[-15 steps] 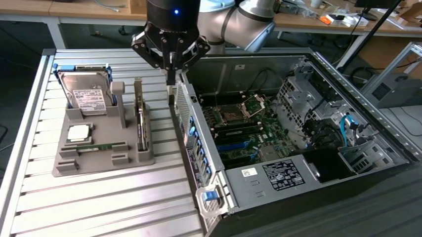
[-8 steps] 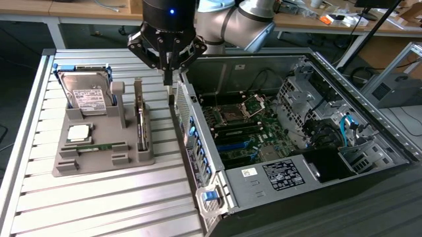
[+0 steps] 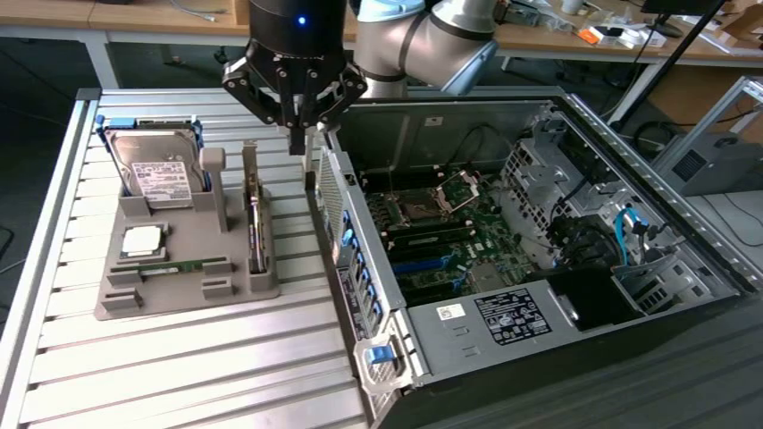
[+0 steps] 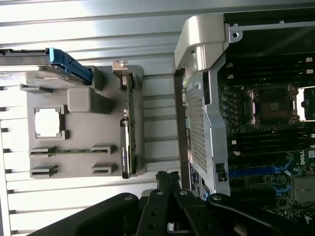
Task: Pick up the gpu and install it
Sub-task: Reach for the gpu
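The gpu (image 3: 254, 217) is a thin dark card with a metal edge. It stands on edge in a slot along the grey holder (image 3: 179, 293), on the side nearest the computer case, and appears again in the wrist view (image 4: 127, 132). My gripper (image 3: 298, 143) hangs above the gap between the holder and the case wall, slightly to the exterior view's right of the card and higher than it. Its fingers are shut with nothing between them, and their dark tips (image 4: 167, 178) are pressed together.
The holder (image 4: 88, 132) also carries a silver hard drive (image 3: 161, 170), a square CPU (image 3: 143, 239) and a green RAM stick (image 3: 167, 266). The open computer case (image 3: 394, 357) lies at the exterior view's right, its motherboard (image 3: 441, 232) exposed. Both rest on a ribbed metal table (image 3: 179, 375).
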Tool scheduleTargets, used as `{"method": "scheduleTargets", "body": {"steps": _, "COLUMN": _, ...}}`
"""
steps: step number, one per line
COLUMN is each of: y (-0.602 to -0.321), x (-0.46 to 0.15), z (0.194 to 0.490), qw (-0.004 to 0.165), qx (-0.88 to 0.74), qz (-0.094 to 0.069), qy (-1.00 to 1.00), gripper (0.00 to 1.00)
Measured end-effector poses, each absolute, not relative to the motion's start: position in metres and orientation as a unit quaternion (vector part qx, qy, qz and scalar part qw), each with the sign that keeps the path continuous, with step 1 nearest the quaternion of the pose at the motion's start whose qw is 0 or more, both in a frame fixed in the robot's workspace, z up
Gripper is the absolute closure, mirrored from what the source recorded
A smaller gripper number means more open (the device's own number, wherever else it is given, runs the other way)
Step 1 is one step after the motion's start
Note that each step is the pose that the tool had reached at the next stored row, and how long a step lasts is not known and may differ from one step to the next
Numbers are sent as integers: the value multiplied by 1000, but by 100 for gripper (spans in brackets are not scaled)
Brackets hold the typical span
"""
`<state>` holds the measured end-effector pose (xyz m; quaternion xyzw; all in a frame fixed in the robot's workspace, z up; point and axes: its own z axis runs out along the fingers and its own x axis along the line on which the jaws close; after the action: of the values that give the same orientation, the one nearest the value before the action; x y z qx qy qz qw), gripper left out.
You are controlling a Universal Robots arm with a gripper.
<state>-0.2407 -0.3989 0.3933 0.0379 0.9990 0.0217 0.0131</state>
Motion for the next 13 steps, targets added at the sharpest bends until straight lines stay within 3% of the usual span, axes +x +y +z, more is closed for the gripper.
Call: {"method": "scheduleTargets", "body": {"steps": 13, "y": -399, "x": -248, "z": 393, "qw": 13, "qx": 38, "qz": 22, "qy": 999, "gripper": 90}}
